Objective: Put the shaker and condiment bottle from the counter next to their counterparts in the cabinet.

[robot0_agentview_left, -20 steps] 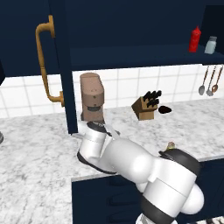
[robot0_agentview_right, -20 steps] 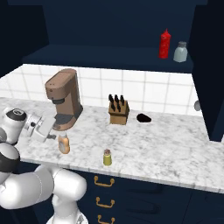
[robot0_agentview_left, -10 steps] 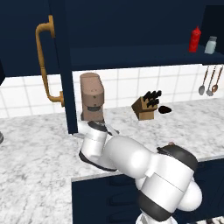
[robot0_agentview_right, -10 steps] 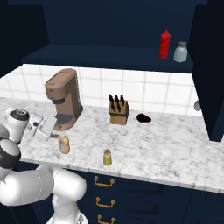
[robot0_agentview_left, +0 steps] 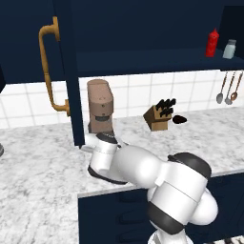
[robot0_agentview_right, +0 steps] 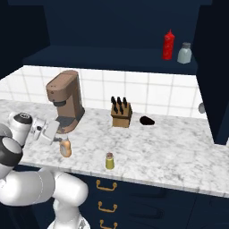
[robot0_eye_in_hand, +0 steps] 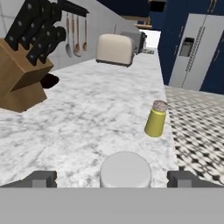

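The end effector (robot0_eye_in_hand: 112, 179) stands wide open, its fingertips (robot0_eye_in_hand: 41, 178) either side of the condiment bottle (robot0_eye_in_hand: 125, 169) without touching it. The shaker (robot0_eye_in_hand: 156, 119) stands on the worktop (robot0_eye_in_hand: 92, 113) just beyond the bottle.

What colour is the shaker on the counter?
Yellow-green shaker with a grey top; clearest in the hand view.

Marbled white-grey table (robot0_agentview_right: 170, 152) over navy drawers carries a brown coffee machine (robot0_agentview_right: 65, 100) at the back left, a wooden knife block (robot0_agentview_right: 121, 114) near the tiled wall, and a small dark object (robot0_agentview_right: 147, 120) just to the block's right. Near the front edge stand the tan-orange condiment bottle (robot0_agentview_right: 65, 147) and, to its right and apart from it, the yellow-green shaker (robot0_agentview_right: 109, 161); a pale toaster (robot0_eye_in_hand: 114, 49) sits at the far end. The cabinet shelf (robot0_agentview_right: 112, 60) above holds a red squeeze bottle (robot0_agentview_right: 168, 45) with a grey-blue shaker (robot0_agentview_right: 184, 53) just beside it.
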{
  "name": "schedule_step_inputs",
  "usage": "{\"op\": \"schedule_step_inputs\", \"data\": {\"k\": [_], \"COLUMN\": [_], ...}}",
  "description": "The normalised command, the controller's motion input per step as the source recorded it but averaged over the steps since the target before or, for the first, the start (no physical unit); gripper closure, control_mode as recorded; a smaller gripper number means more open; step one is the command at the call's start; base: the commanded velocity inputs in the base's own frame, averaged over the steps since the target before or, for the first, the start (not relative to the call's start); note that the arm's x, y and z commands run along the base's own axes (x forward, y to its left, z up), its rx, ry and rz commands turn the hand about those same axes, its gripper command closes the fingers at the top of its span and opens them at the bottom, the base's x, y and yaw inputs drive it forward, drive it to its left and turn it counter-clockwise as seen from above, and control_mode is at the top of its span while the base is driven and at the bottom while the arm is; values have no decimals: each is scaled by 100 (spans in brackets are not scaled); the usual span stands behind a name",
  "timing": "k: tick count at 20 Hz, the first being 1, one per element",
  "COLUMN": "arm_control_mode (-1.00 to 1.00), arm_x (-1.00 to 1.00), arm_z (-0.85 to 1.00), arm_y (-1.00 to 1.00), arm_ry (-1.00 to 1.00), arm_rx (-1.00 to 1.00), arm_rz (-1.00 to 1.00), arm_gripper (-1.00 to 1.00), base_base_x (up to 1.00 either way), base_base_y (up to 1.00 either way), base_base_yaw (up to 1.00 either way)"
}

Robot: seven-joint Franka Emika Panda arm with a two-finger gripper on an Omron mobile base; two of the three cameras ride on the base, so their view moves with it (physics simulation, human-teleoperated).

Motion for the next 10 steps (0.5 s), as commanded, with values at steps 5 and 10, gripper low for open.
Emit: {"op": "schedule_step_inputs", "data": {"k": [5, 10], "arm_control_mode": [-100, -100], "arm_x": [9, 0], "arm_z": [-13, -20], "arm_y": [0, 0], "arm_ry": [0, 0], "arm_rx": [0, 0], "arm_rz": [2, 0], "arm_gripper": [-100, -100], "base_base_x": [0, 0], "base_base_y": [0, 0], "base_base_yaw": [0, 0]}}
